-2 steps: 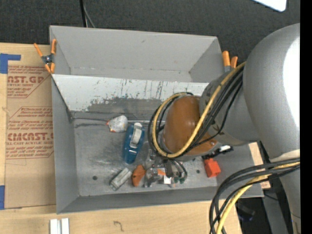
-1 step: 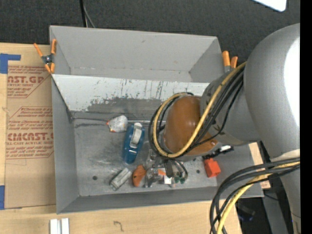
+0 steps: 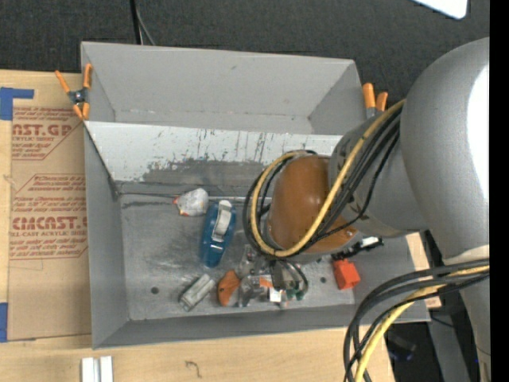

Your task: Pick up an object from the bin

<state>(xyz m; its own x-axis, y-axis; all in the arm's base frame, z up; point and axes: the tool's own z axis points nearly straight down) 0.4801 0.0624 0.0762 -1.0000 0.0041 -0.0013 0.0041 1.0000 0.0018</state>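
Observation:
My gripper [image 3: 258, 275] is low over the front middle of the bin floor, partly hidden under the arm's cover and cables. An orange rounded piece [image 3: 228, 288] lies right beside it on the left, and a small green and white thing [image 3: 296, 290] on its right. A blue bottle-like object with a white top [image 3: 215, 234] lies just behind and to the left. A grey metal piece [image 3: 195, 290] rests further left along the front wall.
A crumpled white thing with a red spot [image 3: 191, 202] lies at the back left of the floor. A red-orange block [image 3: 346, 274] sits near the right wall. The arm and its cables cover the bin's right side.

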